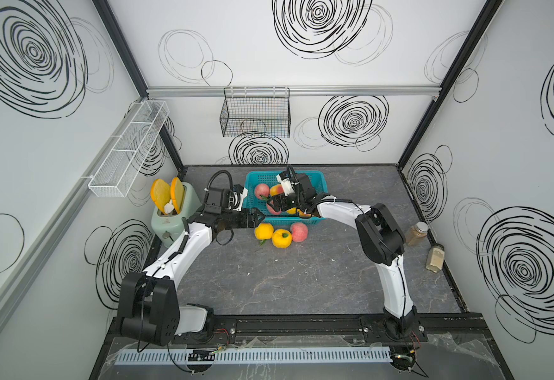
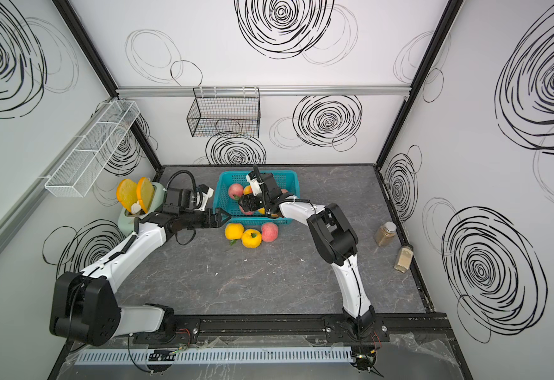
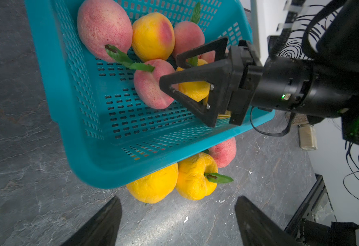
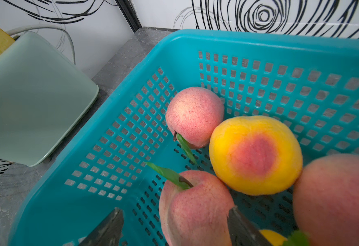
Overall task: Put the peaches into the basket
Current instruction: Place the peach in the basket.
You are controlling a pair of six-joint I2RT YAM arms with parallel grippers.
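Note:
The turquoise basket (image 1: 252, 175) (image 2: 223, 179) (image 3: 52, 85) (image 4: 259, 38) stands at the back middle of the table and holds several peaches, pink (image 4: 193, 115) and yellow with a red blush (image 4: 255, 155). My right gripper (image 1: 270, 201) (image 4: 174, 228) is down inside it and open. A pink peach (image 4: 195, 210) (image 3: 150, 85) lies between its jaws, touching one finger and clear of the other. Outside the front wall sit two yellow peaches (image 1: 264, 230) (image 1: 281, 237) and a pink one (image 1: 299, 231). My left gripper (image 1: 261, 217) (image 3: 178, 213) is open and empty beside them.
A pale green toaster (image 1: 170, 220) with two toast slices stands left of the basket, close to my left arm. Two jars (image 1: 417, 233) (image 1: 435, 257) stand at the right edge. A black wire basket (image 1: 255, 115) and a white mesh rack (image 1: 131, 144) hang on the walls.

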